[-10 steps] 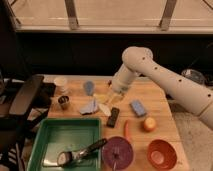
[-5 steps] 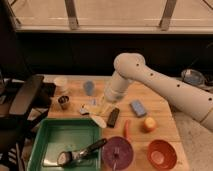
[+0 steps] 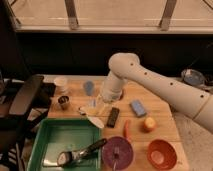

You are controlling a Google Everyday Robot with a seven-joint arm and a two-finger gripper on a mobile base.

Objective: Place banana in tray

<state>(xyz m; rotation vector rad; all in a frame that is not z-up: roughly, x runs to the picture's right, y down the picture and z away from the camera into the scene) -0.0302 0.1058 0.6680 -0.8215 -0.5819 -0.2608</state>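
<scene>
Green plastic, the tray fills the lower left of the wooden surface, with a dark-handled utensil lying in it. Just past its upper right corner lies the pale banana, directly under the gripper; whether the jaws grip it I cannot tell. Rightward sit a purple plate, orange carrot and red bowl.

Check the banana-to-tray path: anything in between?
Nothing visible blocks it. The banana lies at the gripper, right by the upper right rim of the tray. A utensil lies in the tray's lower part; the upper part is bare.
</scene>
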